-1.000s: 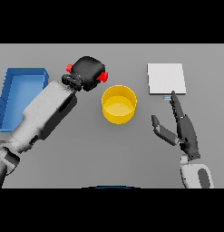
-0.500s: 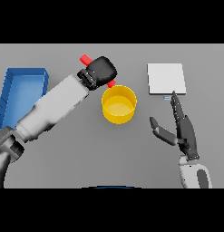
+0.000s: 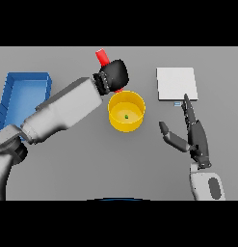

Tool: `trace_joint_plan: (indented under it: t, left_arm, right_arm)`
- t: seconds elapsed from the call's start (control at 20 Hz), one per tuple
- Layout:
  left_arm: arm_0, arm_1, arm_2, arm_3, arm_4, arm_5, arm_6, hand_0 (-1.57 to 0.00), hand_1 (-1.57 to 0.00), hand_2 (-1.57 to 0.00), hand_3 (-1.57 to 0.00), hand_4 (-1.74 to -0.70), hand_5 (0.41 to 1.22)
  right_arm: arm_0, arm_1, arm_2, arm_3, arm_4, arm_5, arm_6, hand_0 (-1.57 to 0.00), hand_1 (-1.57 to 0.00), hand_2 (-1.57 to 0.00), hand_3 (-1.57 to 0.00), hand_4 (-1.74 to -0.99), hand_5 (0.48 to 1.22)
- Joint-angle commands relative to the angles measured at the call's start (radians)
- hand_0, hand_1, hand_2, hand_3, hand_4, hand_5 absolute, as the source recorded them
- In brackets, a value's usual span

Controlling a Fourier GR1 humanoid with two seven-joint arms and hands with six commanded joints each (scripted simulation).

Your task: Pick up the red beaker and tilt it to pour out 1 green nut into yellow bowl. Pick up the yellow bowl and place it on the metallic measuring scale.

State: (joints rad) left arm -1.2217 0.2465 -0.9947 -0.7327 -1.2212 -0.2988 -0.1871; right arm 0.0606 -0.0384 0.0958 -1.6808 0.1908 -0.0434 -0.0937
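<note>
Head view: on the grey tabletop point(image 3: 77, 169), the left hand point(image 3: 112, 75) is curled round the red beaker point(image 3: 102, 57), tilted at the yellow bowl's point(image 3: 126, 120) 11 o'clock rim. A green nut point(image 3: 125, 116) lies inside the bowl. The metallic scale point(image 3: 176, 83) sits at 2 o'clock, the blue tray point(image 3: 24, 91) at 9. The right hand point(image 3: 195, 137), fingers straight, is at 4 o'clock.

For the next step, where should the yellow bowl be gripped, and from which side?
Probably the yellow bowl is best taken by its right wall, from the right: it stands upright, and the open right hand waits on that side. The left hand, holding the red beaker, crowds its far-left rim.
</note>
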Motion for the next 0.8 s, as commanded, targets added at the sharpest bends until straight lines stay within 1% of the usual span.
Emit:
trace_joint_plan:
  t: [0.0,0.1,0.15,0.2,0.25,0.3,0.35,0.4,0.45,0.5,0.55,0.6,0.65,0.7,0.75]
  left_arm:
    - [-0.011,0.004,-0.02,0.001,-0.022,0.001,-0.002,-1.57,-1.57,-1.57,-1.56,-1.74,1.221]
    - [-0.023,0.004,-0.053,-0.01,-0.053,0.015,-0.018,-1.57,-1.57,-1.57,-1.57,-1.73,1.221]
    - [-0.028,0.003,-0.066,0.004,-0.068,0.023,-0.022,-1.57,-1.57,-1.57,-1.57,-1.73,1.221]
    - [-0.032,0.002,-0.077,-0.001,-0.078,0.02,-0.023,-1.57,-1.57,-1.57,-1.57,-1.73,1.221]
    - [-0.045,-0.003,-0.092,0.004,-0.098,0.022,-0.022,-1.57,-1.57,-1.57,-1.57,-1.73,1.221]
    - [-0.054,-0.009,-0.104,0.007,-0.113,0.028,-0.015,-1.57,-1.57,-1.57,-1.57,-1.73,1.221]
    - [-0.074,-0.018,-0.112,0.016,-0.125,0.031,-0.019,-1.57,-1.57,-1.57,-1.57,-1.73,1.221]
    - [-0.098,-0.025,-0.127,0.022,-0.142,0.034,-0.029,-1.57,-1.57,-1.57,-1.57,-1.73,1.221]
    - [-0.123,-0.017,-0.136,0.009,-0.152,0.031,-0.05,-1.57,-1.57,-1.57,-1.57,-1.73,1.221]
    - [-0.146,-0.022,-0.14,0.014,-0.157,0.023,-0.063,-1.57,-1.57,-1.57,-1.57,-1.73,1.221]
    - [-0.188,-0.014,-0.138,0.039,-0.165,0.034,-0.082,-1.57,-1.57,-1.57,-1.57,-1.73,1.221]
    - [-0.242,-0.012,-0.131,0.066,-0.172,0.04,-0.094,-1.57,-1.57,-1.57,-1.57,-1.73,1.221]
    - [-0.276,0.001,-0.114,0.086,-0.17,0.057,-0.093,-1.57,-1.57,-1.57,-1.57,-1.73,1.221]
    - [-0.312,0.008,-0.086,0.114,-0.155,0.052,-0.099,-1.57,-1.57,-1.57,-1.57,-1.73,1.221]
    - [-0.351,0.021,-0.051,0.148,-0.139,0.067,-0.094,-1.57,-1.57,-1.57,-1.57,-1.72,1.221]
  right_arm:
    - [0.01,0.0,0.003,-0.002,0.005,0.0,-0.007,0.0,0.0,0.0,0.0,-1.13,0.565]
    - [0.016,-0.013,0.006,-0.008,0.016,0.003,-0.009,0.0,0.0,0.0,0.0,-1.132,0.573]
    - [0.033,-0.009,0.009,-0.01,0.015,0.003,-0.034,0.0,0.0,0.0,0.0,-1.136,0.578]
    - [0.026,-0.003,0.011,-0.006,0.011,0.005,-0.023,0.0,0.0,0.0,0.0,-1.136,0.579]
    - [0.028,0.001,0.015,-0.019,0.014,0.002,-0.023,0.0,0.0,0.0,0.0,-1.135,0.58]
    - [0.03,-0.01,0.007,-0.027,0.013,0.001,-0.024,0.0,0.0,0.0,0.0,-1.133,0.579]
    - [0.029,-0.004,0.009,-0.024,0.014,-0.002,-0.013,0.0,0.0,0.0,0.0,-1.13,0.577]
    - [0.025,0.0,0.012,-0.019,0.017,-0.004,-0.015,0.0,0.0,0.0,0.0,-1.128,0.575]
    - [0.033,-0.002,0.011,-0.019,0.016,-0.002,-0.023,0.0,0.0,0.0,0.0,-1.133,0.575]
    - [0.032,0.003,0.016,-0.019,0.025,-0.008,-0.015,0.0,0.0,0.0,0.0,-1.138,0.572]
    - [0.033,0.003,0.017,-0.034,0.021,-0.006,-0.014,0.0,0.0,0.0,0.0,-1.137,0.568]
    - [0.03,0.008,0.017,-0.023,0.023,-0.01,-0.01,0.0,0.0,0.0,0.0,-1.138,0.565]
    - [0.034,0.005,0.022,-0.029,0.037,-0.016,-0.016,0.0,0.0,0.0,0.0,-1.135,0.563]
    - [0.026,0.0,0.016,-0.018,0.038,-0.017,-0.007,0.0,0.0,0.0,0.0,-1.133,0.557]
    - [0.025,0.007,0.023,-0.02,0.035,-0.013,-0.007,0.0,0.0,0.0,0.0,-1.13,0.554]
